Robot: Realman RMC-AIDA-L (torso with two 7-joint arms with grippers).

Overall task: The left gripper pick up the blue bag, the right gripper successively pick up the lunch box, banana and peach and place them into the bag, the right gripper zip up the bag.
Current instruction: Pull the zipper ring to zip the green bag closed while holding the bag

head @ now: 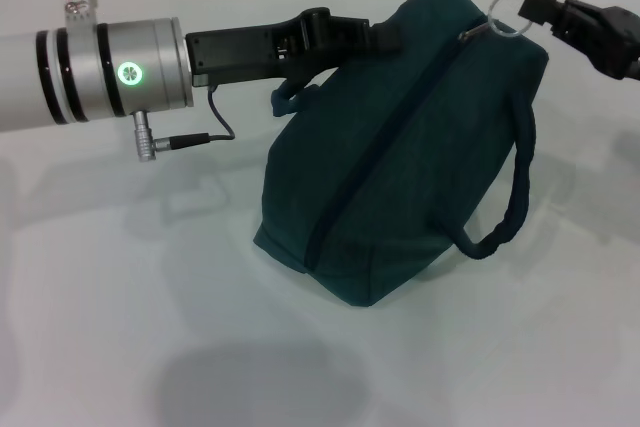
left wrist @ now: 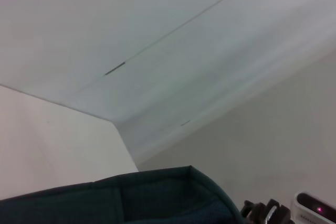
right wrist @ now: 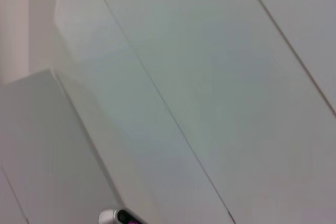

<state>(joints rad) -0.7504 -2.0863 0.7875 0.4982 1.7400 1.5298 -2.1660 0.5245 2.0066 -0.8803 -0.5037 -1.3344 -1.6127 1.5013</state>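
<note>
Head view: the bag stood on the white table, propped up at its far upper edge, zip line closed along the whole length I could see. My left gripper came in from the left and met the bag's far top corner; its fingers were nearly closed on the fabric, and the bag's lifted corner suggests a hold there. My right gripper sat at the upper right, fingers pinched on the zipper ring at the far end of the zip. One handle hung loose down the near side. No lunch box, banana or peach lay anywhere on the table; I judged them already inside, but the closed bag hid its contents and I could not confirm it. On that reading the packing was done and the zip run was at or near its end; only release remained.

Left wrist view: the bag's edge showed, with wall behind it. Dark gripper fingers in sight at the bottom right.

Right wrist view: only wall panels and part of a white camera at the bottom edge; neither bag nor fingers appeared.
</note>
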